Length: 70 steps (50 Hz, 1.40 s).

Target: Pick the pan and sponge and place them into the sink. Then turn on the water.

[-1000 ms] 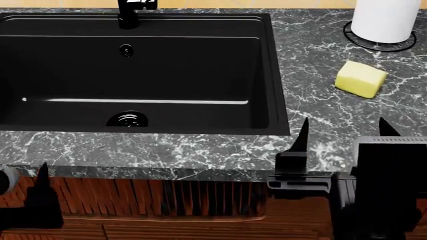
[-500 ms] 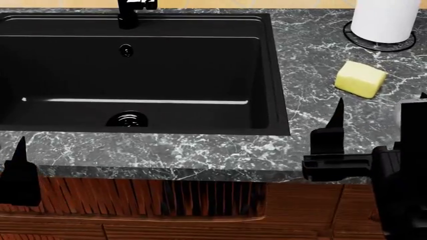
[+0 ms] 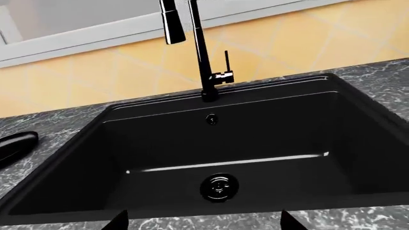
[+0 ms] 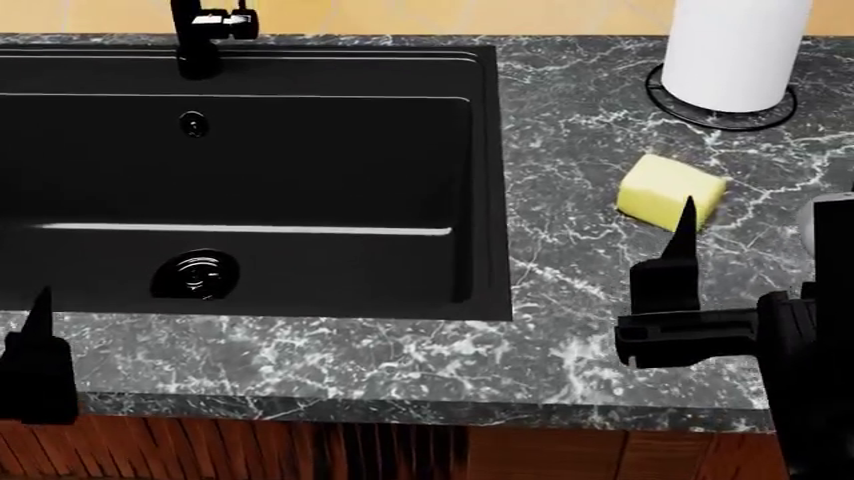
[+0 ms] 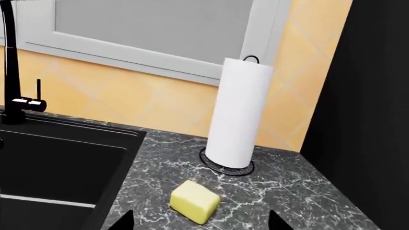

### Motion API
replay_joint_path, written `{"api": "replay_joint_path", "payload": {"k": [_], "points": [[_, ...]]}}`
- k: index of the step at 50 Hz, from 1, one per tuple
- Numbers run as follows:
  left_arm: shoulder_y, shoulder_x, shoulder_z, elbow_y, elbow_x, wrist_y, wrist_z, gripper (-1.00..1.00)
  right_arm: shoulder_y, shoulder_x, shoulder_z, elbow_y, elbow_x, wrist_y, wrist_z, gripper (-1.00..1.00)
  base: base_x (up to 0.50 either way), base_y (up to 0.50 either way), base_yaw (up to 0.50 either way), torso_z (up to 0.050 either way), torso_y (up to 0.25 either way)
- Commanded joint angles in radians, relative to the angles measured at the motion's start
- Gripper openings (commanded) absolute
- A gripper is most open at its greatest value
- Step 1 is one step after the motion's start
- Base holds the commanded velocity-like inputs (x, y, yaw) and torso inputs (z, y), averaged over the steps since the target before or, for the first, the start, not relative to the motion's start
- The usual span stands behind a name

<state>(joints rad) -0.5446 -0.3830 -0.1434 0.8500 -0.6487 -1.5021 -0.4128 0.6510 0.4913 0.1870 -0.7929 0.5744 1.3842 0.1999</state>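
**Both arms poised at the counter's front edge, nothing yet in the basin**

Marble-patterned dark countertop (image 4: 574, 150) runs wall to wall beneath a yellow tiled backsplash. At its far left, the left wrist view catches only a glossy black rounded end, probably the handle of the pan (image 3: 14, 146); its body is cut off, and the head view misses it entirely. The left gripper (image 3: 203, 221) hangs at the front edge before the sink (image 4: 487, 180), fingers apart, likely staged for that pan. The sink holds only its black drain (image 4: 196, 273), and no stream leaves the faucet (image 3: 203, 62), whose spout is cropped in the head view. Right of the basin, the sponge (image 4: 671, 190) lies flat on the counter near the paper towel roll (image 4: 731, 50). The right gripper (image 5: 199, 221) sits just short of it, fingers spread, seemingly lined up for a grasp; one finger is hidden in the head view.
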Motion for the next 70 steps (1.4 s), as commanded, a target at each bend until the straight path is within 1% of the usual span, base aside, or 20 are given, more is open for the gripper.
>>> {"api": "replay_joint_path", "payload": {"k": [1, 4, 5, 6, 9, 17, 21, 23, 24, 29, 32, 35, 36, 39, 44, 55, 63, 66, 67, 70], "points": [[-0.015, 0.026, -0.027, -0.01, -0.02, -0.009, 0.019, 1.0, -0.003, -0.017, 0.034, 0.001, 0.005, 0.004, -0.023, 1.0, 0.27, -0.25, 0.0, 0.0, 0.0], [-0.021, 0.034, 0.001, -0.027, -0.01, 0.008, 0.004, 1.0, -0.005, -0.019, 0.037, 0.003, 0.009, 0.004, -0.023, 1.0, 0.27, -0.25, 0.0, 0.0, 0.0], [-0.013, 0.023, -0.027, -0.01, -0.026, -0.006, 0.016, 1.0, -0.005, -0.023, 0.04, 0.004, 0.012, 0.005, -0.024, 1.0, 0.27, -0.25, 0.0, 0.0, 0.0], [-0.017, 0.028, -0.012, -0.019, -0.02, 0.002, 0.007, 1.0, -0.006, -0.024, 0.04, 0.004, 0.013, 0.005, -0.023, 1.0, 0.27, -0.26, 0.0, 0.0, 0.0], [-0.009, 0.016, -0.045, -0.004, -0.039, -0.011, 0.015, 1.0, -0.01, -0.024, 0.035, 0.007, 0.014, 0.001, -0.022, 1.0, 0.27, -0.26, 0.0, 0.0, 0.0], [-0.003, 0.009, -0.046, -0.005, -0.055, -0.004, 0.004, 1.0, -0.005, -0.024, 0.035, 0.009, 0.02, 0.003, -0.019, 1.0, 0.25, -0.24, 0.0, 0.0, 0.0], [-0.014, 0.017, -0.005, -0.03, -0.04, 0.021, -0.014, 1.0, -0.004, -0.028, 0.04, 0.01, 0.026, 0.008, -0.017, 1.0, 0.24, -0.21, 0.0, 0.0, 0.0], [-0.003, -0.001, -0.027, -0.011, -0.052, 0.012, -0.008, 1.0, 0.001, -0.029, 0.036, 0.003, 0.028, 0.014, -0.012, 1.0, 0.24, -0.21, 0.0, 0.0, 0.0], [-0.008, 0.006, 0.005, -0.022, -0.039, 0.027, -0.019, 1.0, 0.001, -0.028, 0.033, 0.0, 0.028, 0.013, -0.01, 1.0, 0.24, -0.14, 0.0, 0.0, 0.0], [0.001, -0.005, -0.028, -0.011, -0.062, 0.018, -0.009, 1.0, -0.007, -0.028, 0.034, 0.001, 0.03, 0.007, -0.008, 1.0, 0.24, -0.12, 0.0, 0.0, 0.0], [0.002, 0.002, 0.009, -0.038, -0.041, 0.048, -0.023, 1.0, -0.019, -0.028, 0.035, 0.0, 0.031, 0.002, -0.008, 1.0, 0.24, -0.08, 0.0, 0.0, 0.0], [0.015, -0.011, -0.031, -0.018, -0.063, 0.031, -0.012, 1.0, -0.023, -0.028, 0.035, 0.0, 0.032, -0.002, -0.007, 1.0, 0.24, -0.07, 0.0, 0.0, 0.0], [0.006, 0.001, -0.001, -0.034, -0.049, 0.045, -0.025, 1.0, -0.025, -0.027, 0.032, 0.0, 0.032, -0.007, -0.008, 1.0, 0.24, -0.04, 0.0, 0.0, 0.0], [0.016, -0.01, -0.035, -0.017, -0.07, 0.031, -0.015, 1.0, -0.026, -0.027, 0.033, -0.001, 0.034, -0.006, -0.006, 1.0, 0.24, -0.04, 0.0, 0.0, 0.0], [0.01, 0.0, 0.002, -0.038, -0.055, 0.053, -0.032, 1.0, -0.027, -0.025, 0.036, -0.002, 0.038, -0.005, -0.004, 1.0, 0.24, -0.04, 0.0, 0.0, 0.003], [0.016, -0.009, -0.019, -0.03, -0.078, 0.047, -0.034, 1.0, -0.035, -0.028, 0.049, -0.006, 0.054, -0.002, -0.004, 1.0, 0.19, -0.06, 0.0, 0.0, 0.0], [0.013, -0.001, 0.004, -0.041, -0.074, 0.058, -0.051, 1.0, -0.029, -0.019, 0.054, -0.012, 0.063, 0.005, -0.001, 1.0, 0.18, -0.24, 0.0, 0.0, 0.0], [0.024, -0.013, -0.028, -0.027, -0.093, 0.048, -0.042, 1.0, -0.033, -0.019, 0.052, -0.012, 0.064, 0.001, 0.0, 1.0, 0.18, -0.19, 0.0, 0.0, 0.0], [0.015, -0.002, 0.003, -0.043, -0.077, 0.062, -0.054, 1.0, -0.034, -0.021, 0.051, -0.011, 0.064, -0.001, 0.001, 1.0, 0.18, -0.16, 0.0, 0.0, 0.0], [0.016, -0.004, 0.008, -0.046, -0.078, 0.068, -0.055, 1.0, -0.038, -0.022, 0.045, -0.009, 0.064, -0.006, 0.002, 1.0, 0.18, -0.16, 0.0, 0.0, 0.0]]}}
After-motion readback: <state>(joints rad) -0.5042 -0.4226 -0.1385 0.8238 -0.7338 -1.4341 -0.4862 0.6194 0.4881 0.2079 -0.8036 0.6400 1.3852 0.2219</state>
